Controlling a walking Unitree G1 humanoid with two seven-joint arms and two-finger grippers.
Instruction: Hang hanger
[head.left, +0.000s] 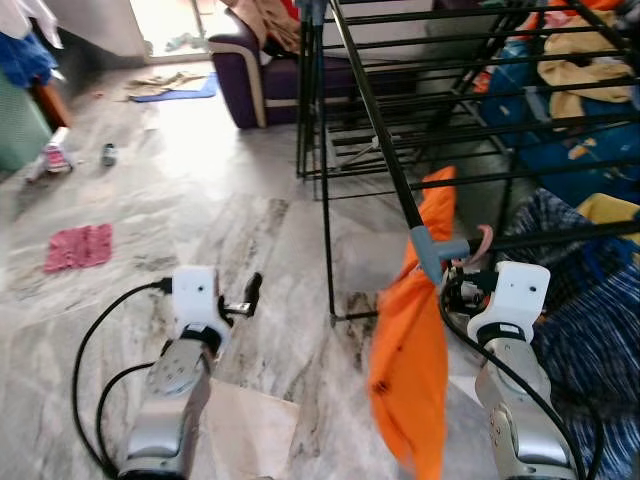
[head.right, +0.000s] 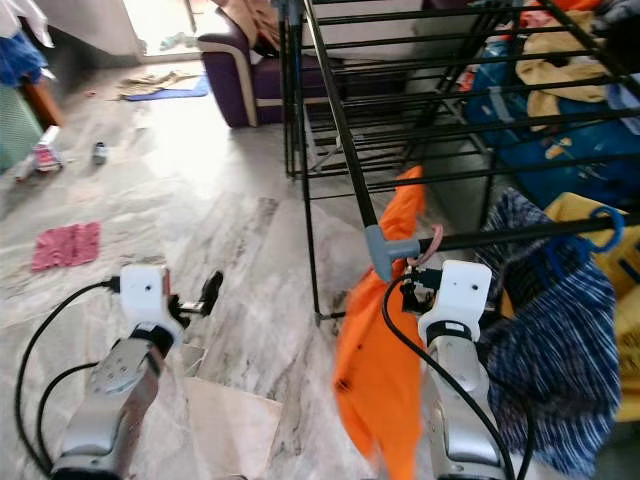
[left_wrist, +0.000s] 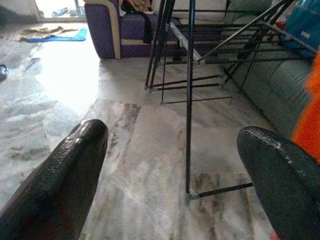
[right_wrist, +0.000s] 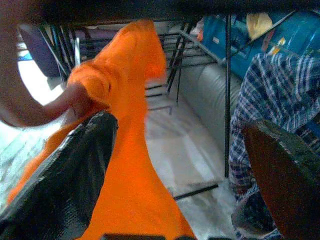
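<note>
The right gripper, fingers spread, reaches up just under the rack bar; the pink hanger with its orange garment hangs beside it. The left gripper hovers open, low.

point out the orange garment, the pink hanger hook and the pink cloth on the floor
orange garment (head.left: 408, 355), left eye view, middle of the hanging cloth
pink hanger hook (head.left: 484, 240), left eye view, curve of the hook at the rack bar
pink cloth (head.left: 79, 246), left eye view, centre of the cloth
</note>
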